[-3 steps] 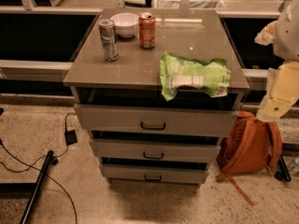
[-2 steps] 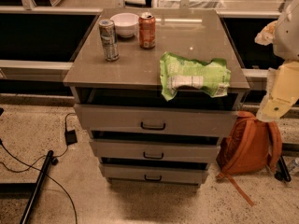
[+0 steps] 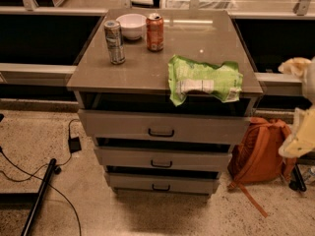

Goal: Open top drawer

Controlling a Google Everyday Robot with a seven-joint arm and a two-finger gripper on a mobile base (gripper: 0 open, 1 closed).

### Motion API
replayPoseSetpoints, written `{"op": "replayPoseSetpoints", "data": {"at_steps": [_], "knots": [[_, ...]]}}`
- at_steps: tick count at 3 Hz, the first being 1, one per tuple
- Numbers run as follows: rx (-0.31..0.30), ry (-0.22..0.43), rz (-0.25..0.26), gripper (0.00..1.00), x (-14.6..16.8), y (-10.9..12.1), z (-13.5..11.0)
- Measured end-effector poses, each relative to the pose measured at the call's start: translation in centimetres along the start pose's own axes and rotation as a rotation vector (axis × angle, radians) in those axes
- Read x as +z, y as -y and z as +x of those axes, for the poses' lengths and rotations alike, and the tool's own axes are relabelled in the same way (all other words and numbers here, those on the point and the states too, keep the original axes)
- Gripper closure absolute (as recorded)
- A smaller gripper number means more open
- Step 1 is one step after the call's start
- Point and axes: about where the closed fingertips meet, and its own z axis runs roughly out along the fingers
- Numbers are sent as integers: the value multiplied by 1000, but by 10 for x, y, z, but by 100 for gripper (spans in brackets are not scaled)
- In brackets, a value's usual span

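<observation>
The top drawer (image 3: 123, 124) is the uppermost and largest of three grey-beige drawers stacked in a small cabinet. It sits directly under the flat grey-brown surface (image 3: 147, 68). Its front is a wide, plain panel with a small dark bar handle (image 3: 161, 132) at its centre. A dark band of shadow runs between the panel's upper edge and the underside of the surface. The drawer looks drawn out only a little, if at all. Beneath it are a shallower grey middle drawer (image 3: 197, 159) and a grey bottom drawer (image 3: 128, 182), each with a similar handle and a dark gap above.

The robot's pale cream claw (image 3: 298, 139) hangs at the far right edge of the view, to the right of the cabinet and apart from it, above an orange fabric backpack (image 3: 256, 154) on the floor. Nothing is seen in its grip or touching it, and it is not at the handle. It is spread wide open.

On the surface stand a silver drink can (image 3: 114, 42), a white round bowl (image 3: 131, 25) and an orange drink can (image 3: 154, 32), all near the back left. A crumpled green plastic packet (image 3: 204, 80) lies at the front right, drooping over the edge above the top drawer.
</observation>
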Motion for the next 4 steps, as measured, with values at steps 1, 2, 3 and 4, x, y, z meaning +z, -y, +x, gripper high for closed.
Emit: {"op": "replayPoseSetpoints", "data": {"at_steps": [1,2,3,4], "knots": [[-21,120,61,0,24,-7,17],[-86,141,109,0,19,-1,17],[-84,170,71,0,43,-7,19],[-88,225,-20,0,119,-29,29]]}}
